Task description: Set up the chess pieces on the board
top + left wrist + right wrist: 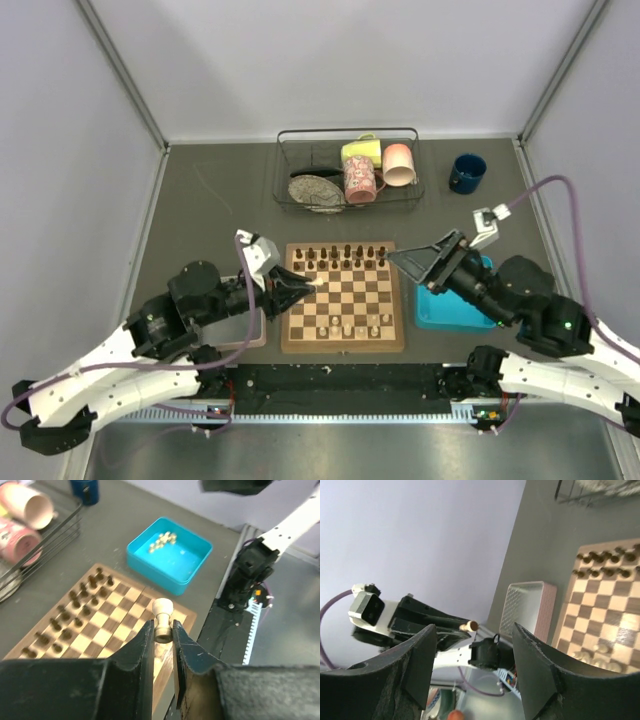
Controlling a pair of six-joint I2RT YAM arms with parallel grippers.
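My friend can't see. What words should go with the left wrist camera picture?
The left gripper pinches a pale chess piece over the board. Two rows of dark pieces stand along one edge of it, and a blue tray beyond the board holds a few pale pieces.

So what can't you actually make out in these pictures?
- Tiny dark brown wooden chess pieces: too small in the top view to tell types.
- Blue rectangular tray: top view, right arm covers most of it.
- Square wooden chessboard: left wrist view, left claw hides its near edge.
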